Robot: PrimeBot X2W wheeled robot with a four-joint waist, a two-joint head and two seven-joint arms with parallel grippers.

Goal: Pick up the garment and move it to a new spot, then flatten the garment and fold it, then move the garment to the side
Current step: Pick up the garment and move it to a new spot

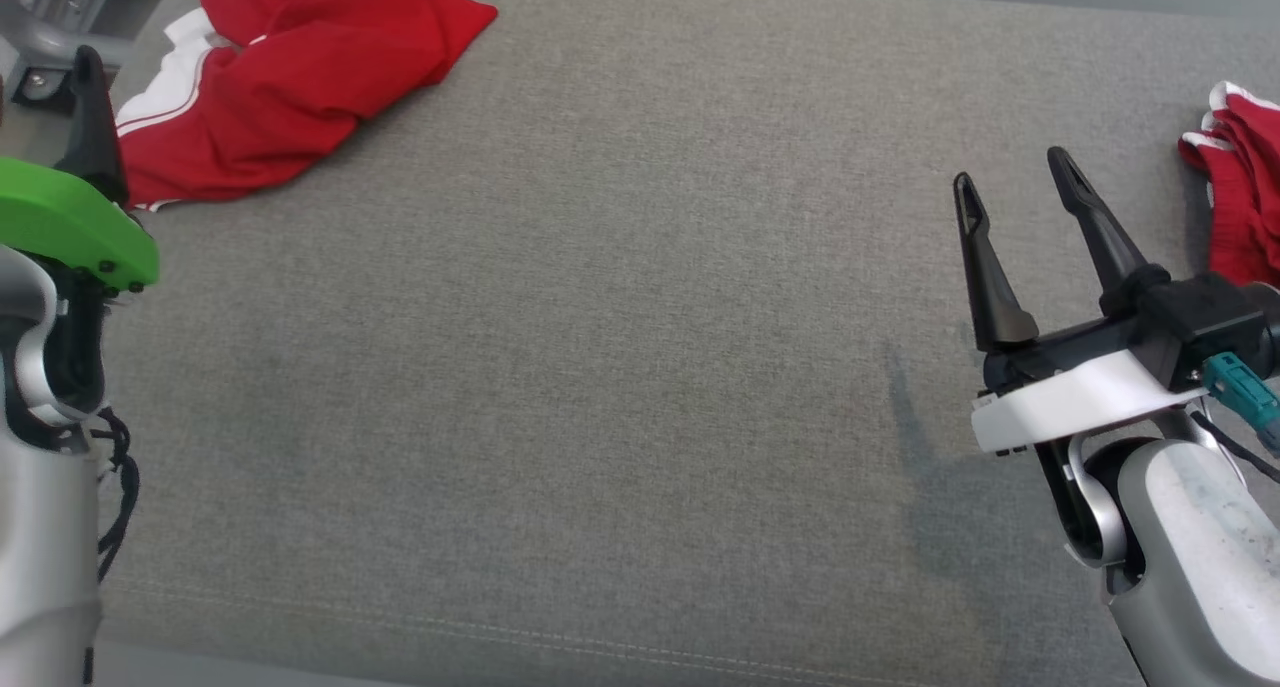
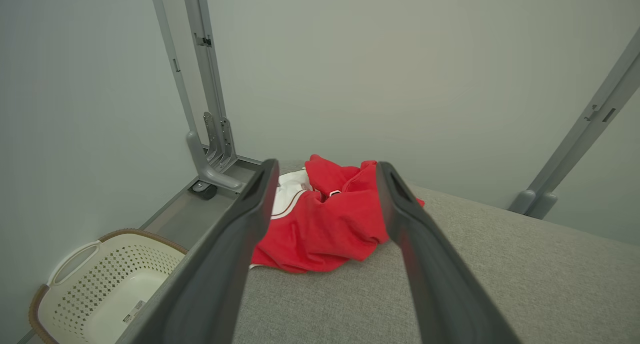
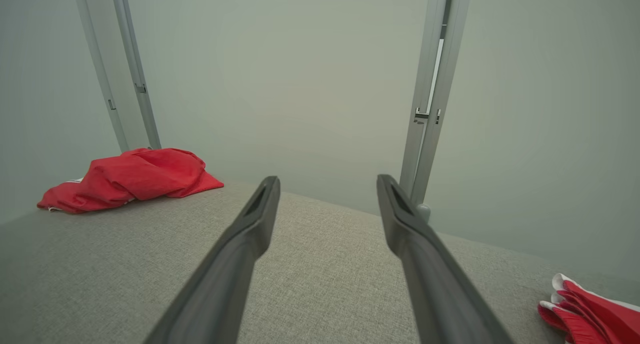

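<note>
Your left gripper (image 2: 325, 171) and right gripper (image 1: 1010, 172) both gape wide and empty — the crumpled red garment (image 1: 300, 67) lies at the far left edge of the grey cushion (image 1: 640, 367), so a careless reach may shove it off toward the basket (image 2: 115, 279).

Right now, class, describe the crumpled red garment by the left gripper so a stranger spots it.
On the grey fabric surface, go to the far left corner, ahead of the left gripper. The red garment lies heaped there; its broad white panel sets it apart from the smaller red bundle at the right edge.
</note>
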